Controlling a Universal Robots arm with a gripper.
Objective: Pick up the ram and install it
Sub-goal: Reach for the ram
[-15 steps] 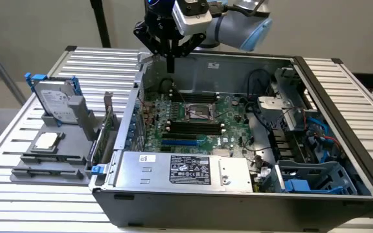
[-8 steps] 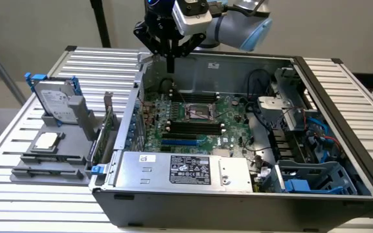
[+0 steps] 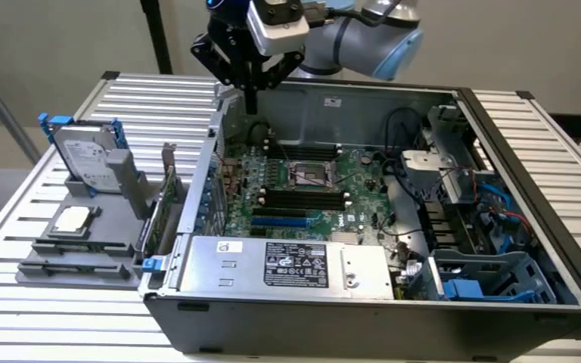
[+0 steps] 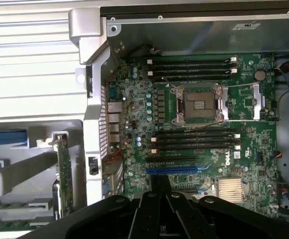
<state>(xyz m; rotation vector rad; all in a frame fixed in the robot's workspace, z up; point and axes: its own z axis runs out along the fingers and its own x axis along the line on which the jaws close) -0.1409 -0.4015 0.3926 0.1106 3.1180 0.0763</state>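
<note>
My gripper (image 3: pixel 253 92) hangs above the back left corner of the open computer case (image 3: pixel 532 151), fingers pointing down and shut with nothing between them. In the wrist view the fingers (image 4: pixel 148 215) meet over the motherboard (image 4: pixel 244 104). The ram (image 3: pixel 81 246) lies as a thin strip in the grey holder (image 3: pixel 119 227) at the exterior view's left, well away from the gripper; its green edge (image 4: pixel 15 204) also appears in the wrist view. Black memory slots (image 3: pixel 301 198) run beside the processor socket (image 3: pixel 311 174), and in the wrist view these slots (image 4: pixel 194 137) stand empty.
The holder also carries an upright hard drive (image 3: pixel 87 155) with blue rails and a square silver processor chip (image 3: pixel 72 220). A green card with a metal bracket (image 3: pixel 166 200) stands against the case's outer wall. A power supply (image 3: pixel 290 265) and blue drive cage (image 3: pixel 483 283) fill the near side.
</note>
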